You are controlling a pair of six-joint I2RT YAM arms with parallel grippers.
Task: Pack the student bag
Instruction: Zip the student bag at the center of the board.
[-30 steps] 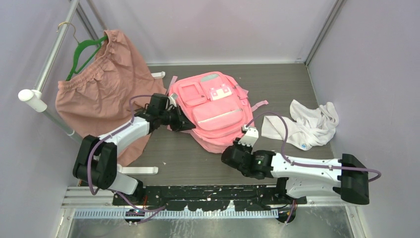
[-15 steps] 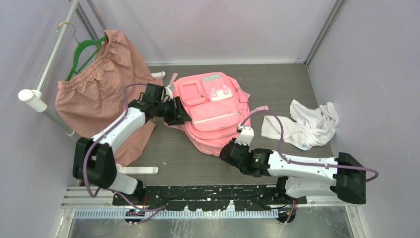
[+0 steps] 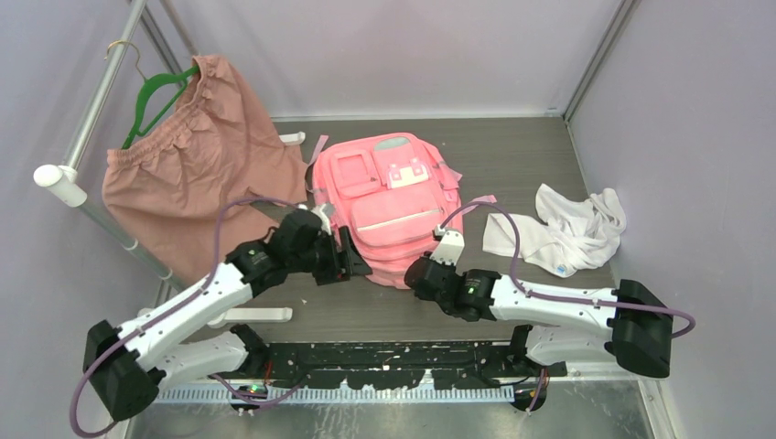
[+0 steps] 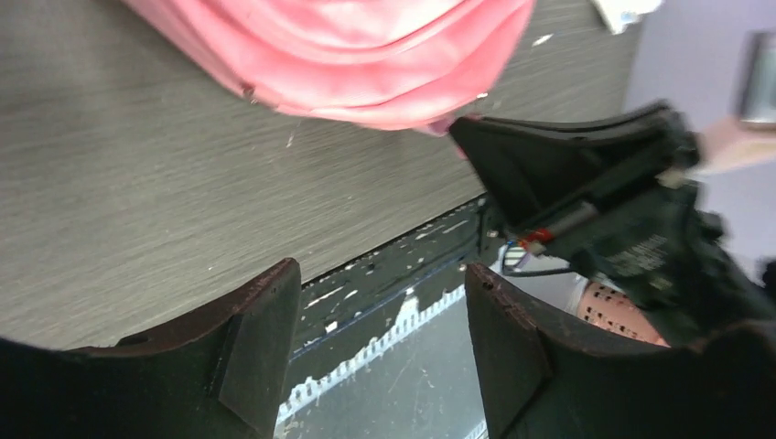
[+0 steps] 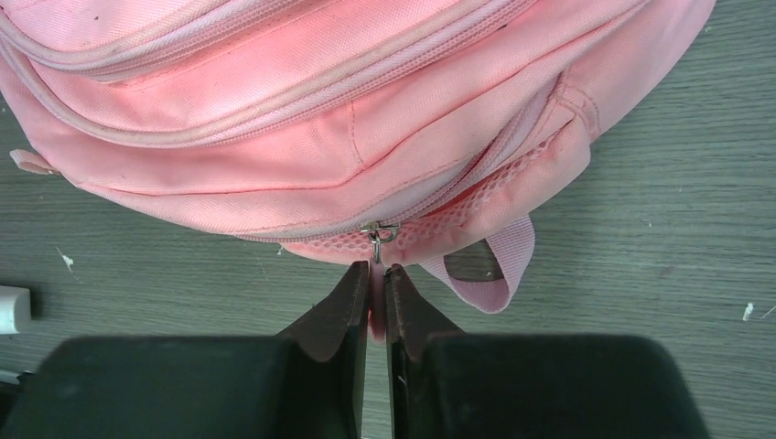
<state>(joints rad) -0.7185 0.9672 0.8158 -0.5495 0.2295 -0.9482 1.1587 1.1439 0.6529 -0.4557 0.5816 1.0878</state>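
The student bag (image 3: 389,197) lies flat on the dark table with its front pockets up; it also fills the top of the right wrist view (image 5: 320,119). My right gripper (image 3: 416,273) (image 5: 376,271) is at its near edge, shut on the pink zipper pull (image 5: 376,240) of the side zipper. My left gripper (image 3: 357,267) (image 4: 380,274) hovers just left of that near edge, open, with nothing between its fingers. In the left wrist view the bag's edge (image 4: 366,55) is above the jaws and the right gripper's black body (image 4: 595,183) is at the right.
A dusty-pink garment (image 3: 192,174) hangs from a green hanger (image 3: 151,96) on a white rack (image 3: 64,183) at the left; the rack's foot (image 3: 261,314) lies near the left arm. A white cloth (image 3: 567,229) lies crumpled at the right. Walls close in on three sides.
My left gripper has let go of the bag's left side, opened, and swung toward the bag's near edge. The right gripper stays shut on the pull and has crept slightly left.
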